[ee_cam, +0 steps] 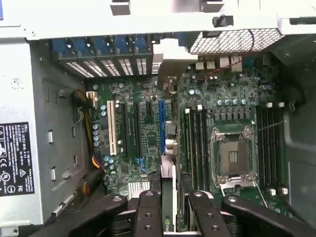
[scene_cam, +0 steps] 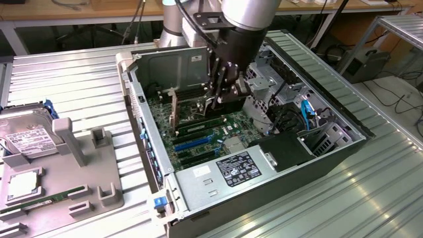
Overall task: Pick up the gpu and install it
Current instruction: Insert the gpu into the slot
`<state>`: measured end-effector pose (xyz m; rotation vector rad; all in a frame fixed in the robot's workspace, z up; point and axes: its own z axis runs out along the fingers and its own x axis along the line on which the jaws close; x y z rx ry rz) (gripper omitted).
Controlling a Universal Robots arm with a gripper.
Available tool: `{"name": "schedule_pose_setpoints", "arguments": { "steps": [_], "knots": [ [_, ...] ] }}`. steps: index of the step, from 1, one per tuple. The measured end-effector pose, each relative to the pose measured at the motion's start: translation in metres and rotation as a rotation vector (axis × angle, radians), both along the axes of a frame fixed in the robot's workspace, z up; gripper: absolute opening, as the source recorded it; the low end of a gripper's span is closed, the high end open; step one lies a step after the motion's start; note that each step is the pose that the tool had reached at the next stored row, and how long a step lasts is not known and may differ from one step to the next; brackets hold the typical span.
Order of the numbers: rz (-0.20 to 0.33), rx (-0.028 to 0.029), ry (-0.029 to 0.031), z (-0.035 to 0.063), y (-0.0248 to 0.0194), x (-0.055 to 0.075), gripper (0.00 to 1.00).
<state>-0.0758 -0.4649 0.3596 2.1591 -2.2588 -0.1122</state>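
Over the open PC case (scene_cam: 198, 64) in the exterior view, the gripper (scene_cam: 223, 101) hangs down into the chassis, above the motherboard (scene_cam: 198, 131). Fingers clamped on the gpu (scene_cam: 228, 99), held edge-down just above the expansion slots (scene_cam: 191, 144), near the board's middle. Power supply (scene_cam: 231, 173) sits at the case's near end, drive cage with blue cables (scene_cam: 307, 116) on the exterior view's right. On the exterior view's left, a grey fixture tray (scene_cam: 73, 163) rests on the ribbed metal desk (scene_cam: 79, 89), with a hard drive (scene_cam: 29, 139) and a memory stick (scene_cam: 39, 203) on it.

Wrist view: gripper (ee_cam: 170, 197) fingers (ee_cam: 148, 207) closed on the gpu (ee_cam: 169, 197), seen edge-on between them. Card's thin edge lines up roughly with the blue slot (ee_cam: 161, 126), beside the white slot (ee_cam: 111, 128). Empty CPU socket (ee_cam: 233, 158) sits to one side, with memory slots (ee_cam: 195, 143) between it and the card. Rear bracket bays (ee_cam: 103, 61) lie along the chassis wall.
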Motion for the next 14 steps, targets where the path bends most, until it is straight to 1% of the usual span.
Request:
{"name": "schedule_pose_setpoints", "arguments": {
  "steps": [1,2,3,4,5,6,7,8,9,10,14],
  "knots": [
    [0.013,-0.0001,-0.0007,-0.0120,0.0000,-0.014,0.26],
    [0.013,-0.0001,-0.0007,-0.0267,0.0000,-0.022,0.26],
    [0.024,-0.0001,-0.0007,-0.0435,0.0000,-0.027,0.26],
    [0.039,-0.0001,-0.0007,-0.0583,0.0000,-0.031,0.26],
    [0.039,-0.0001,-0.0007,-0.0686,0.0000,-0.032,0.26],
    [0.040,-0.0001,0.0001,-0.0759,0.0000,-0.034,0.26],
    [0.040,0.0003,0.0124,-0.0788,0.0000,-0.034,0.26],
    [0.040,0.0003,0.0178,-0.0846,0.0000,-0.033,0.26],
    [0.040,0.0003,0.0199,-0.0892,0.0000,-0.033,0.26],
    [0.040,0.0003,0.0211,-0.0910,0.0000,-0.033,0.26],
    [0.040,0.0005,0.0222,-0.0923,0.0000,-0.033,0.26]
  ]
}}
